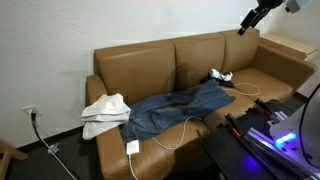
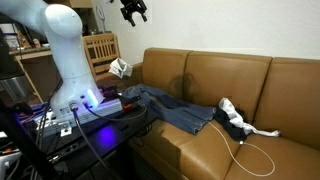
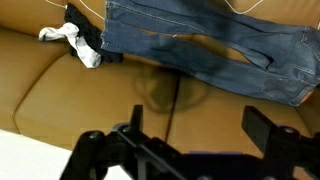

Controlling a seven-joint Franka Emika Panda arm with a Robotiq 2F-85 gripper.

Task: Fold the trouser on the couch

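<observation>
Wrist view alone shows the end effector [image 3: 180, 140] spread wide, empty, above the trouser [image 3: 200, 45].

no readable text, labels or signs

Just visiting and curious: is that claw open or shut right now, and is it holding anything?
Gripper: open, holding nothing, up in the air above the trousers.

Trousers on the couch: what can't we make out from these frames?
1. Trousers: wrist view's top edge cuts off one long side.
2. Their end by the robot base: partly behind cables in an exterior view.
3. Black-and-white bundle: kind of black cloth unclear in any view.
4. White cloth: crumpled; kind unclear.
</observation>
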